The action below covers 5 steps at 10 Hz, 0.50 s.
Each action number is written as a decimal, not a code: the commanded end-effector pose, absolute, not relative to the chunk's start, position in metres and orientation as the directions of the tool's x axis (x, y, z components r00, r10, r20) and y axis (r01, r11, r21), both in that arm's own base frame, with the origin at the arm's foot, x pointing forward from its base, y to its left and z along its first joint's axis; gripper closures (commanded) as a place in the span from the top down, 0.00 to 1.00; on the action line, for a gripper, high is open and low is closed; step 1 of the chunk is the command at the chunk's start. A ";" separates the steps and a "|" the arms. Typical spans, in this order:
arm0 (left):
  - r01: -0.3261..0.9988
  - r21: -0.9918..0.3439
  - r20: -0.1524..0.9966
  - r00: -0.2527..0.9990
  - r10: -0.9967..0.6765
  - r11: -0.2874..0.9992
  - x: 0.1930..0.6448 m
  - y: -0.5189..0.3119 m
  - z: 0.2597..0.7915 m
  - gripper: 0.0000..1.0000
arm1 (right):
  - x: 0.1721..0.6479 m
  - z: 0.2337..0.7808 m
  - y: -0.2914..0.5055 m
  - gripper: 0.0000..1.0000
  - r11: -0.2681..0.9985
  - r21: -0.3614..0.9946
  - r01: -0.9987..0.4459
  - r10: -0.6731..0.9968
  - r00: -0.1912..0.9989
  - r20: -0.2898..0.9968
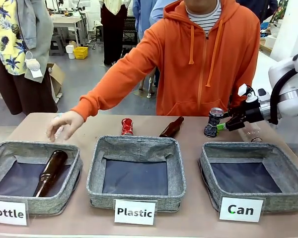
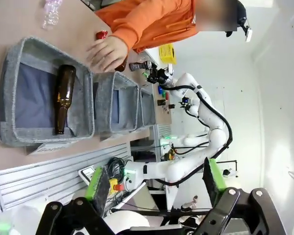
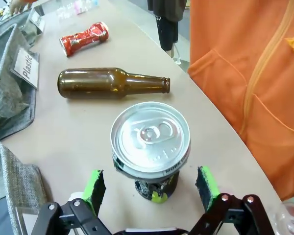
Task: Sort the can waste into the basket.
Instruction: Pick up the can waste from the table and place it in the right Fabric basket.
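Brown tabletop (image 1: 191, 134) carries three grey baskets along its near edge. At its near right corner the "Can" basket (image 1: 283, 201) holds no can yet, so I judge that no can is sorted. Near the far right edge the dark can (image 1: 213, 122) stands upright between the spread pads of the right tool (image 3: 150, 188), not pinched. By the far edge lies the red can (image 1: 127, 127), untouched. Off the tabletop, the left tool (image 2: 156, 180) is spread too and holds nothing.

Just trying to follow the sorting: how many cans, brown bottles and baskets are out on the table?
Cans: 2, red can and dark can
Brown bottles: 2, loose bottle and binned bottle
Baskets: 3, Bottle basket, Plastic basket and Can basket
Total: 7
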State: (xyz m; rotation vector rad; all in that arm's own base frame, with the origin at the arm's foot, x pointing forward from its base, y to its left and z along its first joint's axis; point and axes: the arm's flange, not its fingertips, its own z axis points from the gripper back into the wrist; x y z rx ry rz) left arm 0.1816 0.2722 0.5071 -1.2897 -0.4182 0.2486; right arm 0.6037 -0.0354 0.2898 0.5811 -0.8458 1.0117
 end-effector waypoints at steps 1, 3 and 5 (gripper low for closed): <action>0.059 -0.959 0.179 0.886 0.428 0.279 0.174 0.278 0.505 1.00 | 0.615 0.283 -0.030 1.00 0.426 0.012 -0.905 0.451 0.224 0.864; 0.043 -0.957 0.161 0.902 0.401 0.286 0.177 0.267 0.497 1.00 | 0.620 0.275 -0.024 1.00 0.431 0.030 -0.902 0.416 0.228 0.880; 0.018 -0.947 0.108 0.958 0.265 0.320 0.199 0.220 0.478 1.00 | 0.623 0.272 -0.021 1.00 0.431 0.047 -0.901 0.382 0.229 0.895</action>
